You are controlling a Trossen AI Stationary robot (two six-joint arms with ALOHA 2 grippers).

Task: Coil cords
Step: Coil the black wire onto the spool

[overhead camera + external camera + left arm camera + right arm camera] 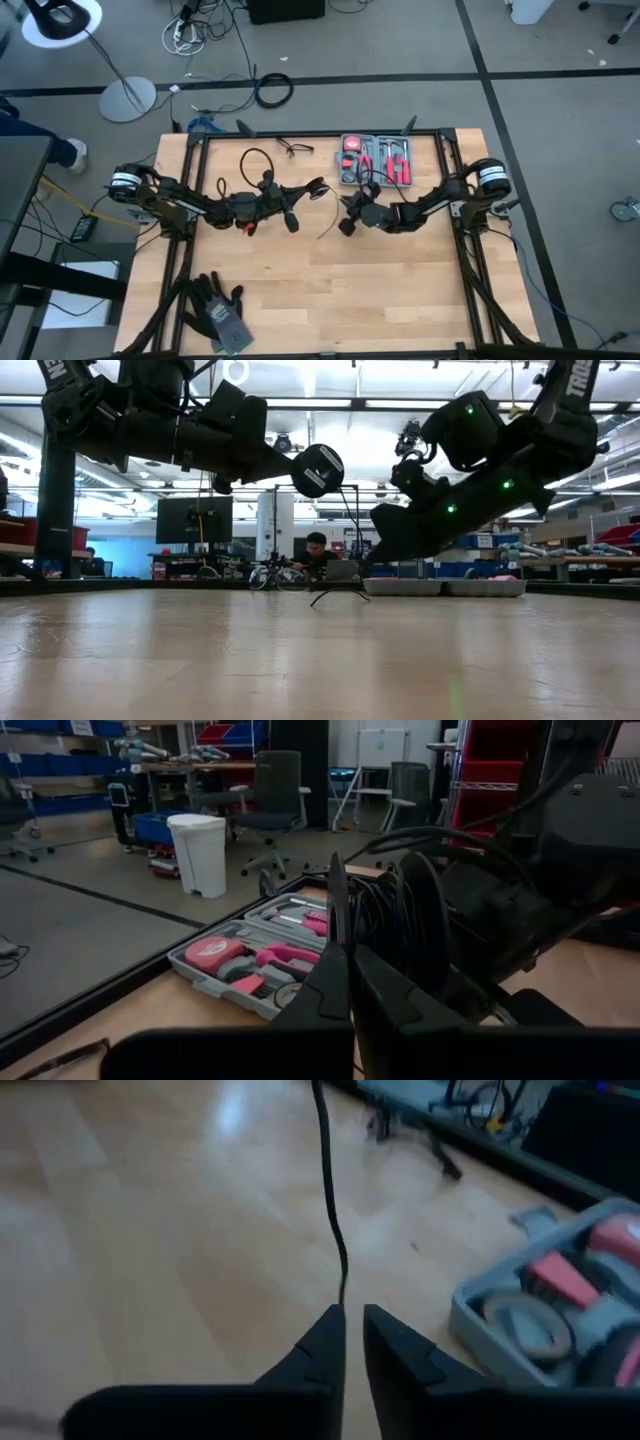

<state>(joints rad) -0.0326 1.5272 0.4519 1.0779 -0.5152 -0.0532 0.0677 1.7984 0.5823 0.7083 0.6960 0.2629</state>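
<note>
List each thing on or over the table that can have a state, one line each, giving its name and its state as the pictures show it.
Cord: slack, partly coiled, hanging over the table, running to the right gripper's fingertips.
Left gripper: shut, fingers together, raised above the table.
Right gripper: fingers slightly apart at the cord's end.
Tool case: open, pink-handled tools inside.
Gloves: lying flat near the table's front left.
</note>
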